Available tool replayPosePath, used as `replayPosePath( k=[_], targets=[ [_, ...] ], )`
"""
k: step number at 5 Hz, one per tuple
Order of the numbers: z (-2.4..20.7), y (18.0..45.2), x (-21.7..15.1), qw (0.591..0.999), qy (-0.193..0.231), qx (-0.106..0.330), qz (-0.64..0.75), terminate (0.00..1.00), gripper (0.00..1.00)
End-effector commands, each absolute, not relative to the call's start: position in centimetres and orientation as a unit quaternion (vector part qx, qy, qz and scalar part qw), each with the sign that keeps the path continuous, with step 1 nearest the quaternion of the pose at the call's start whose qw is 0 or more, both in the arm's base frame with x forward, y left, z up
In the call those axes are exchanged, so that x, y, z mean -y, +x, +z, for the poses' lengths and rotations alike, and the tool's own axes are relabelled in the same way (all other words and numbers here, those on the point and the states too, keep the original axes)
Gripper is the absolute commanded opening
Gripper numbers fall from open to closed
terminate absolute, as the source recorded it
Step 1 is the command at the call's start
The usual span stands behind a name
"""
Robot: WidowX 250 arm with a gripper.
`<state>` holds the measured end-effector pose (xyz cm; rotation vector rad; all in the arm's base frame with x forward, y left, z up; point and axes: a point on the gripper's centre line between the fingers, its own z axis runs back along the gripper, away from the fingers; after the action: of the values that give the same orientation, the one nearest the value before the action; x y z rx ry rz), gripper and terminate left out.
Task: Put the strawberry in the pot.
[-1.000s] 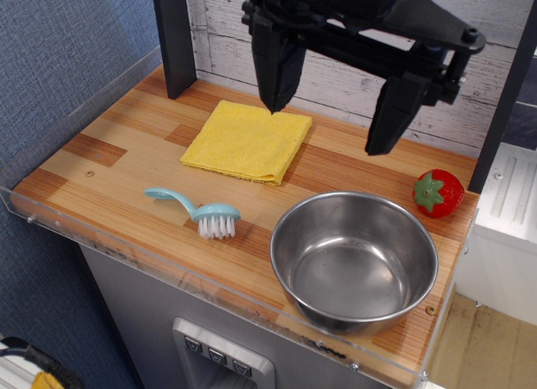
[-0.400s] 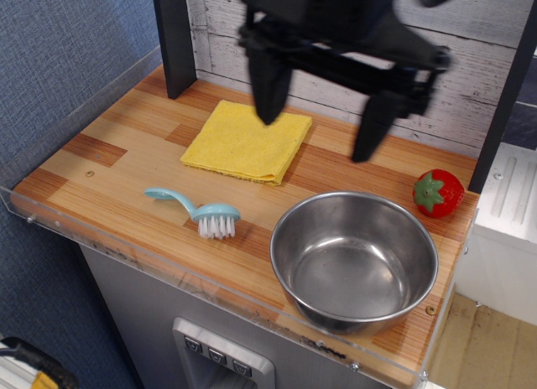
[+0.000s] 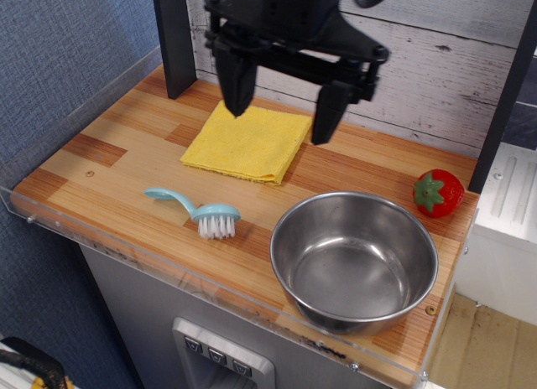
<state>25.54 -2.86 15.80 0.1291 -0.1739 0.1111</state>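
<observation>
A small red strawberry [image 3: 438, 193] with a green cap lies on the wooden counter at the far right, just behind the pot. The pot [image 3: 354, 261], a wide shiny steel bowl, stands at the front right with nothing inside it. My black gripper [image 3: 279, 126] hangs open above the yellow cloth at the back, well left of the strawberry, with nothing between its fingers [image 3: 237, 87].
A folded yellow cloth [image 3: 247, 141] lies at the back centre. A light blue brush [image 3: 197, 208] rests left of the pot. A dark post [image 3: 174, 38] stands at the back left, another at the right edge. A clear plastic lip [image 3: 168, 259] lines the counter's front.
The gripper has swung to the left, away from the strawberry, and now hangs over the yellow cloth. Strawberry, pot, cloth and brush have not moved.
</observation>
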Motion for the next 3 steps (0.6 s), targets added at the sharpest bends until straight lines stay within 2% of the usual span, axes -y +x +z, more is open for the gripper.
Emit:
replayPosePath(
  k=[1, 2, 3],
  targets=[
    [12.6, 29.1, 4.0, 0.983, 0.046, 0.153, 0.089, 0.0, 1.0],
    [10.8, 30.7, 5.4, 0.984, 0.074, 0.138, 0.084, 0.0, 1.0],
    [8.8, 32.9, 7.6, 0.991, 0.076, 0.11, 0.028, 0.0, 1.0]
  ],
)
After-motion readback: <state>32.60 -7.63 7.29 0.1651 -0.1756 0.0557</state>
